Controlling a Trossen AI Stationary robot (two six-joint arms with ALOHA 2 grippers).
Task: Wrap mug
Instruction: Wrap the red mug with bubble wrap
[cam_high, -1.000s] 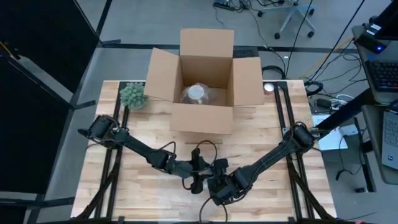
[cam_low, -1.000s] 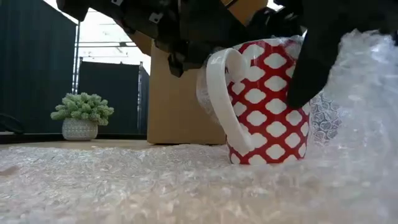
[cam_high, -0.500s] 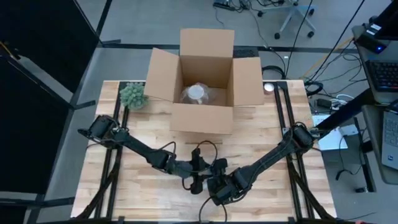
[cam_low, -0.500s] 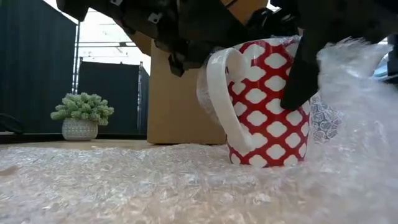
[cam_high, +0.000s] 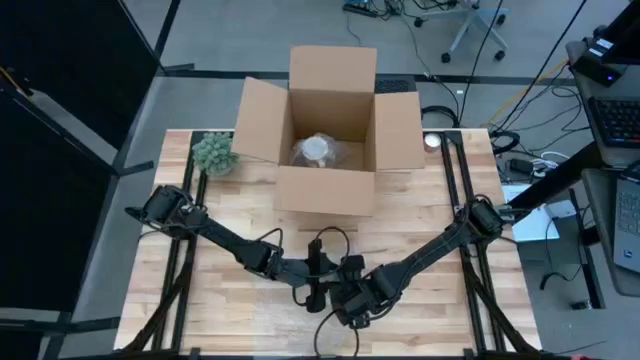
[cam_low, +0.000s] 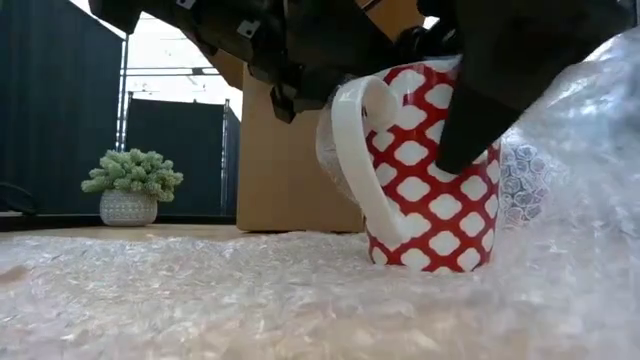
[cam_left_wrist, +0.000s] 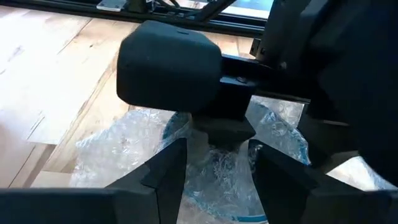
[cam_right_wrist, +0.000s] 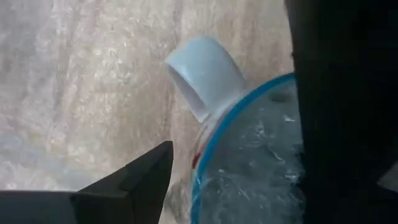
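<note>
1. In front of the box (cam_high: 331, 130), near the tabletop's (cam_high: 420, 225) front edge, the mug (cam_low: 430, 170) stands upright on bubble wrap (cam_low: 250, 300), handle toward the low camera.
2. The wrap rises up the mug's side away from the plant (cam_low: 131, 184) and also lines its inside, as the wrist views show.
3. The left pincer (cam_left_wrist: 214, 162) hangs over the mug, fingers spread, wrap between them.
4. The right pincer (cam_high: 352, 305) sits at the mug's side away from the plant; I cannot tell its state.
5. A wrapped item (cam_high: 318, 150) lies inside the box.
</note>
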